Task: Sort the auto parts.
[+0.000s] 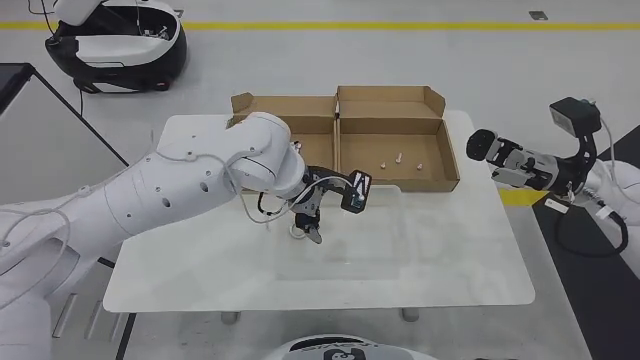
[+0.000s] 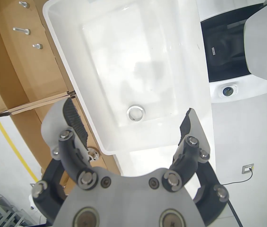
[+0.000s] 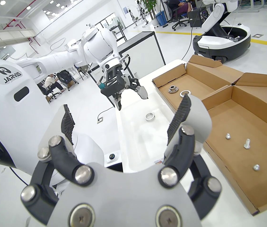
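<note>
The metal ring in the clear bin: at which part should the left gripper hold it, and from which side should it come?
Probably from straight above: the metal ring lies flat, hole up, on the clear bin's floor. Close the open left gripper on two opposite sides of its outer wall, clear of the nearby end wall.

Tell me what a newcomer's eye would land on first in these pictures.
The left end effector, open, hangs above a clear bin holding one metal ring. Beside the bin, one cardboard box holds three bolts, and the neighbouring box holds a flange and a second ring.
</note>
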Tool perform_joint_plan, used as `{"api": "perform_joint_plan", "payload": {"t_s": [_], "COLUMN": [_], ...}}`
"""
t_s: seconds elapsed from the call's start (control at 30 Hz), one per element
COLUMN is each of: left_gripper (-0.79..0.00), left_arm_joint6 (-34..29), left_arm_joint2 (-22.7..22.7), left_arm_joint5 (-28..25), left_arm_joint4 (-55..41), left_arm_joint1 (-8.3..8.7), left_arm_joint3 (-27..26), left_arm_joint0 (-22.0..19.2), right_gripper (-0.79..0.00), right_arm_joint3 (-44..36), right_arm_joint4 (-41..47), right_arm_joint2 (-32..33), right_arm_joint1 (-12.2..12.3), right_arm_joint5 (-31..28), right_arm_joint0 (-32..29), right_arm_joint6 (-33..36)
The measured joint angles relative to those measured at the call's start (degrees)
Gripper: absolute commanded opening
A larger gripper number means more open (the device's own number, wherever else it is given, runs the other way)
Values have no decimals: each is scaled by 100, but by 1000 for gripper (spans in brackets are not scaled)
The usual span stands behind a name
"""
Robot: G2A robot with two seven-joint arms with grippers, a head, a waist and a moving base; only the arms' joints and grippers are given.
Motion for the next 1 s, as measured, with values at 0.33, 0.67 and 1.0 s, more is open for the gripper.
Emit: {"api": "perform_joint_plan", "payload": {"t_s": [0.33,0.67,1.0], "left_gripper": [0,-336,-480], "left_arm_joint6": [-714,-1197,-1062], "left_arm_joint2": [0,0,0], "left_arm_joint5": [709,1193,1056], "left_arm_joint4": [74,380,827], "left_arm_joint1": [-146,-367,-465], "left_arm_joint3": [-149,-159,34], "left_arm_joint0": [303,472,716], "right_gripper": [0,0,0], "right_arm_joint3": [0,0,0], "right_arm_joint4": [0,0,0], "right_arm_joint2": [0,0,0], "right_arm_joint1": [0,0,0], "right_arm_joint5": [0,0,0], "right_arm_joint0": [0,0,0], "right_arm_joint6": [0,0,0]}}
